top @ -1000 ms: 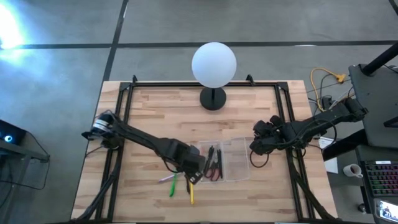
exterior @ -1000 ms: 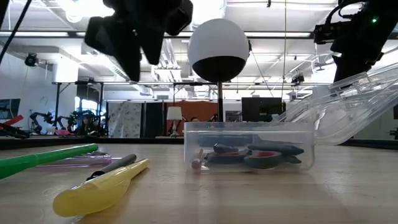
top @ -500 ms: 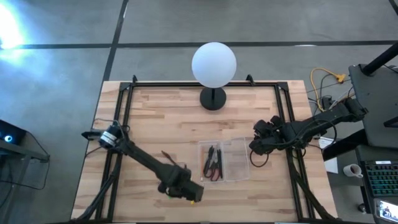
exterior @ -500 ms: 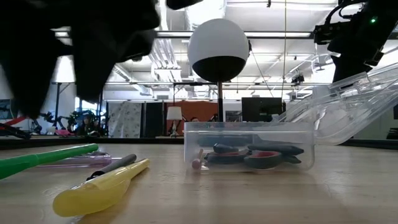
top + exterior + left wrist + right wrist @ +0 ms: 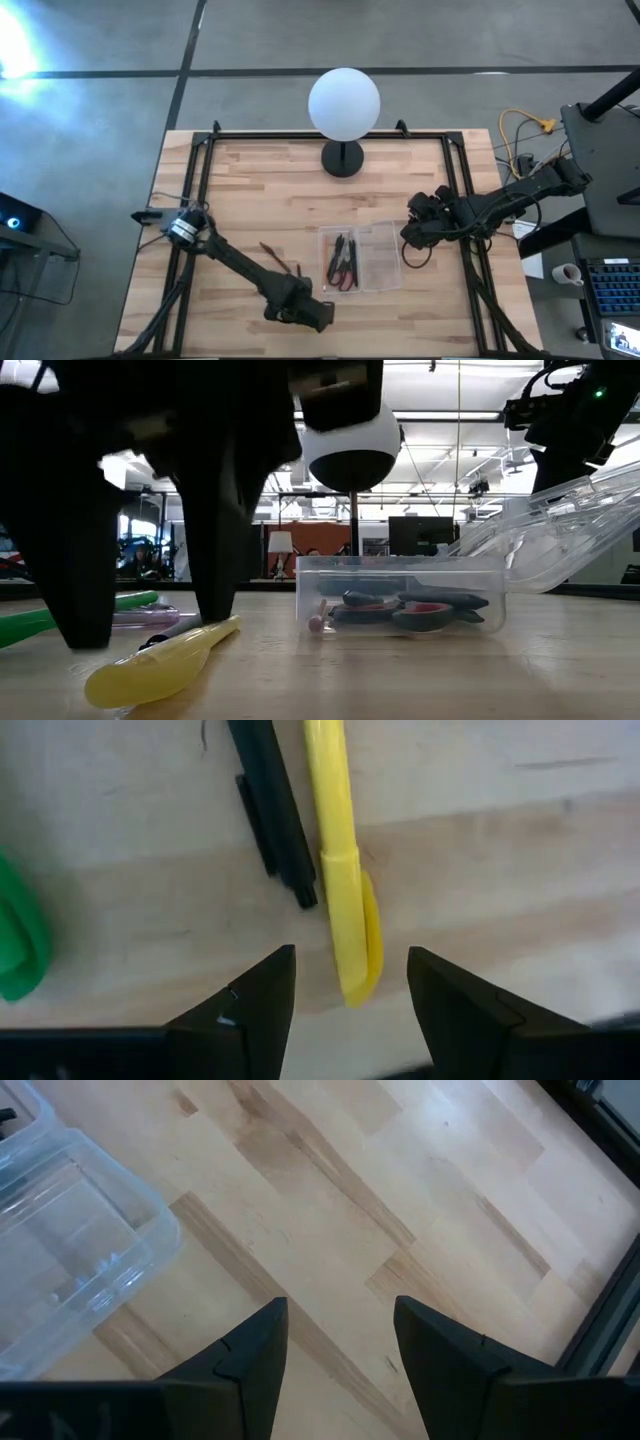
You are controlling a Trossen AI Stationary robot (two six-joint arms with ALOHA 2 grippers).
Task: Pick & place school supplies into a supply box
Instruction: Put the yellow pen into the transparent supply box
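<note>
One wooden tabletop (image 5: 250, 180) fills the middle, with lots of bare wood near the back and the left side. One white ball lamp (image 5: 344, 104) stands at the back edge. Two dark arms reach in. One clear box (image 5: 362, 258) sits a bit right of the middle with its lid tipped open, and red scissors (image 5: 425, 612) and dark pens lie inside it.

The left pincer (image 5: 345, 982) is down low near the front edge, left of the box. Its fingers are part open, one on each side of the end of one yellow pen (image 5: 340, 860). One black pen (image 5: 270, 810) lies just beside it. One green pen (image 5: 60, 615) lies farther left.

The right pincer (image 5: 335, 1335) waits just right of the box, also part open, holding nothing.
</note>
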